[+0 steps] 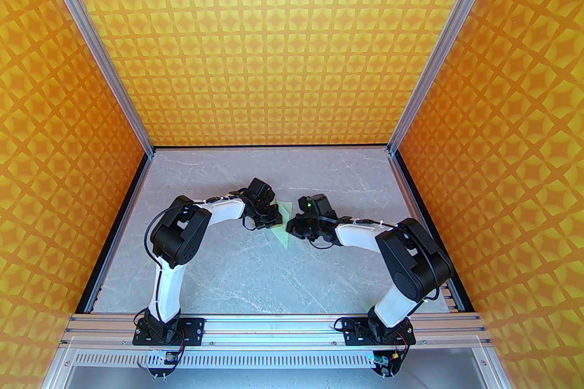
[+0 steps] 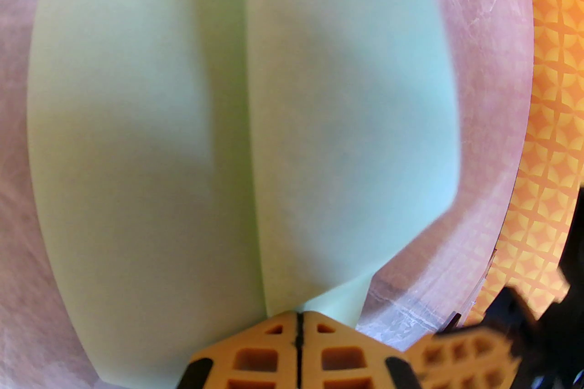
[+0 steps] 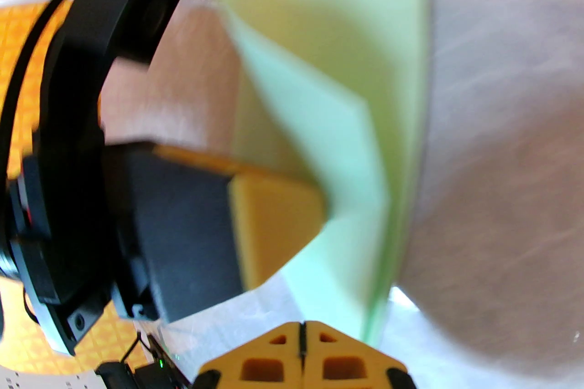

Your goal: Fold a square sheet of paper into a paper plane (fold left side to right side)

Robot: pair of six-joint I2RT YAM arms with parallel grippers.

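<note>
Currently, working outward from the arm bases: both arms bend inward over the grey table (image 1: 228, 277) and meet near its middle, where the sheet of paper (image 1: 284, 239) lies partly folded and raised between them. Right gripper (image 3: 302, 330): fingers closed tip to tip, just beside the sheet's near edge, with nothing seen between them. Left gripper (image 2: 299, 328): fingers likewise pressed together, tips at the foot of a raised flap (image 2: 346, 104) (whether any paper is nipped there I cannot tell). From the right wrist, a left finger (image 3: 273, 223) rests on the sheet. I judge this a hold-down, so the paper cannot slide while a crease is set. The closed right tips look placed to push or press. Orientation, from the top view: the sheet is partly folded, with its long axis running roughly near-to-far. The near end tapers to a point toward the bases, and the other end faces the orange patterned wall (image 1: 292, 36).
</note>
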